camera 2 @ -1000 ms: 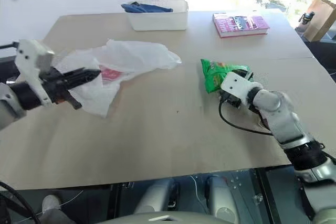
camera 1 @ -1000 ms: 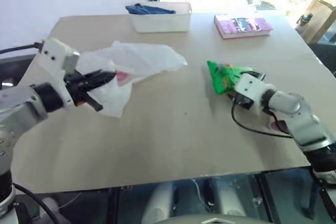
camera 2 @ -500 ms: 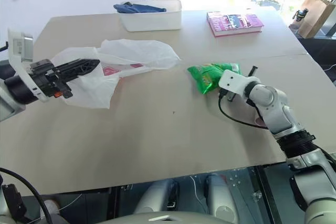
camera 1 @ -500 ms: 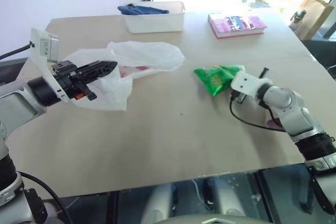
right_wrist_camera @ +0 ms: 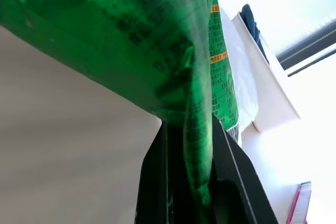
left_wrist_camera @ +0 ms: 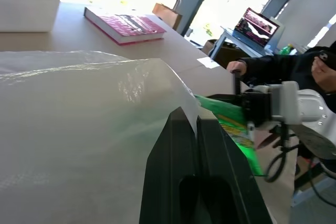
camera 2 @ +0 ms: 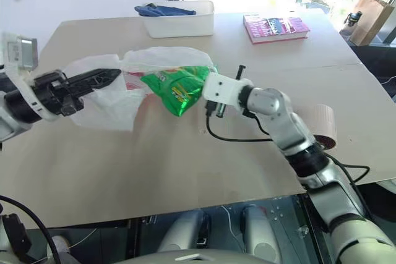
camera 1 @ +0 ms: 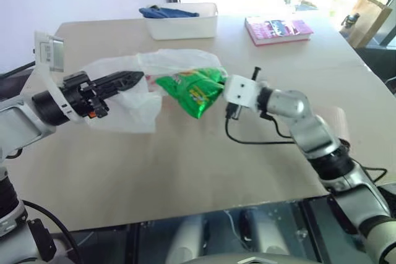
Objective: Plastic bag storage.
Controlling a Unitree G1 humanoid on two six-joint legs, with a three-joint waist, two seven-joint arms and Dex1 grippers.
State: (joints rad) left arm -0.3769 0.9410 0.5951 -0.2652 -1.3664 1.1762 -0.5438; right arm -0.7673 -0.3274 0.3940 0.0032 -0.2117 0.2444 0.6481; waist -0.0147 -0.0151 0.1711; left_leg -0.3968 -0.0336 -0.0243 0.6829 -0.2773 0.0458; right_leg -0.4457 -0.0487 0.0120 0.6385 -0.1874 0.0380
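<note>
Obs: the large, thin, translucent white plastic bag (camera 1: 133, 94) hangs above the left half of the beige table (camera 1: 204, 171), its loose end trailing toward the tabletop. The left gripper (camera 1: 131, 80) has its two black fingers pinched closed on an upper edge of the film, holding one side up.

The right gripper (camera 2: 207, 94) is clamped shut on one end of a small glossy green snack packet (camera 1: 190, 89), carried level. The packet's long axis points from the right fingers toward the bag, free end leading and sagging slightly.

Key relation: the packet's leading end sits right at the bag's near edge, overlapping it from above in the head views. Whether it is inside the mouth or merely against the outside film, I cannot tell. Judgement: the next push depends on that mouth being open toward the right arm.

Writing: small red print on the bag, illegible. Orange and white lettering on the packet, too fine to read. The pink book (camera 1: 278, 29) at the far edge carries cover text, also unreadable.
</note>
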